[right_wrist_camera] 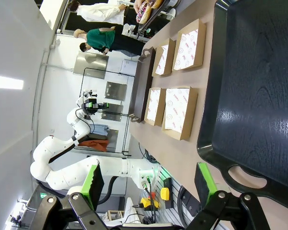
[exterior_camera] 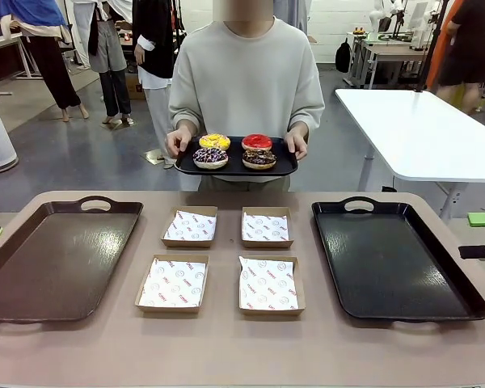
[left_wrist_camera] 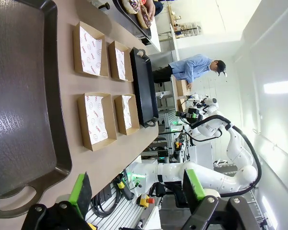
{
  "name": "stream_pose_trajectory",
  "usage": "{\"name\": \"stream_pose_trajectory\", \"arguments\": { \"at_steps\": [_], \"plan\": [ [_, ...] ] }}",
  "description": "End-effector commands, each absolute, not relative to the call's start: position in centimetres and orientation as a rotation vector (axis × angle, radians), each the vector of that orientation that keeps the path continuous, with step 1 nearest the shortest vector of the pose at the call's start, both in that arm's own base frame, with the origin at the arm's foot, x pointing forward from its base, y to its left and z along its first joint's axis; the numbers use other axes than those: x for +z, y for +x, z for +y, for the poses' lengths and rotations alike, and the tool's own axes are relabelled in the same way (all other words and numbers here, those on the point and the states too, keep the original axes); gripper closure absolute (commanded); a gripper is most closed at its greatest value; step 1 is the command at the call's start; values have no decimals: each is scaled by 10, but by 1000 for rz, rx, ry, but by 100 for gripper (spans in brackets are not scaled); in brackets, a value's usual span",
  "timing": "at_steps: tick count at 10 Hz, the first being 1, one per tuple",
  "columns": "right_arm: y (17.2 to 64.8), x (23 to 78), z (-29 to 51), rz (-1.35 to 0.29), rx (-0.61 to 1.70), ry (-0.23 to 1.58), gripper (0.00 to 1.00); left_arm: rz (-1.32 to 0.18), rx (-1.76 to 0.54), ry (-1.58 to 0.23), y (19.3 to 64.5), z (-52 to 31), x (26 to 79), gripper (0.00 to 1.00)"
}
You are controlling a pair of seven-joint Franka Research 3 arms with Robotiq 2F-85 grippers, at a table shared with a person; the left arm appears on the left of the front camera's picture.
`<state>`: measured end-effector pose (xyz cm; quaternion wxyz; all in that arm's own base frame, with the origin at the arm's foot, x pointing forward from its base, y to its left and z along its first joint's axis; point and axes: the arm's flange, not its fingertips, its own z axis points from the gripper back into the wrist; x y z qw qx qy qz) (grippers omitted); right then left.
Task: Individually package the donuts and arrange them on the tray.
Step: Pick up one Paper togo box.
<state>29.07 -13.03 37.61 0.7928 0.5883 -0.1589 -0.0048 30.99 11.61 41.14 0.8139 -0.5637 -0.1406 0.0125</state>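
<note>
Standing at the far side of the table in the front view, a person holds a small dark tray (exterior_camera: pixel 287 168) carrying the four donuts (exterior_camera: pixel 234 149). It is well apart from the four paper-lined boxes (exterior_camera: pixel 172 283), which lie between the brown tray (exterior_camera: pixel 56 259) and the black tray (exterior_camera: pixel 388 259).

In the left wrist view, the left gripper (left_wrist_camera: pixel 137 189) hangs spread wide with nothing in it, near the brown tray's handle.

In the right wrist view, the right gripper (right_wrist_camera: pixel 150 181) is likewise released and bare, by the black tray's handle.

Likely trouble: a hard pinch could crush the icing, a reach toward the held tray could knock the person's hands, and the loose paper liners may slide.
</note>
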Motion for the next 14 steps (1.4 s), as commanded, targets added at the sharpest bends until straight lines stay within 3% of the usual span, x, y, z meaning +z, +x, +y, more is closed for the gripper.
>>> {"name": "stream_pose_trajectory", "arguments": {
  "at_steps": [1,4,6,10,12,14],
  "plan": [
    [293,376,-128,-343,-5,1272,0,-310,31,-1212,311,116,412,0],
    [291,376,-130,-342,-10,1265,0,-310,31,-1212,311,116,412,0],
    [317,449,-98,-386,-133,1040,0,-310,31,-1212,311,116,412,0],
    [414,569,12,-293,-180,823,0,-310,31,-1212,311,116,412,0],
    [458,582,72,-240,-184,652,0,-310,31,-1212,311,116,412,0],
    [498,561,126,-220,-203,478,0,-310,31,-1212,311,116,412,0]
  ]
}}
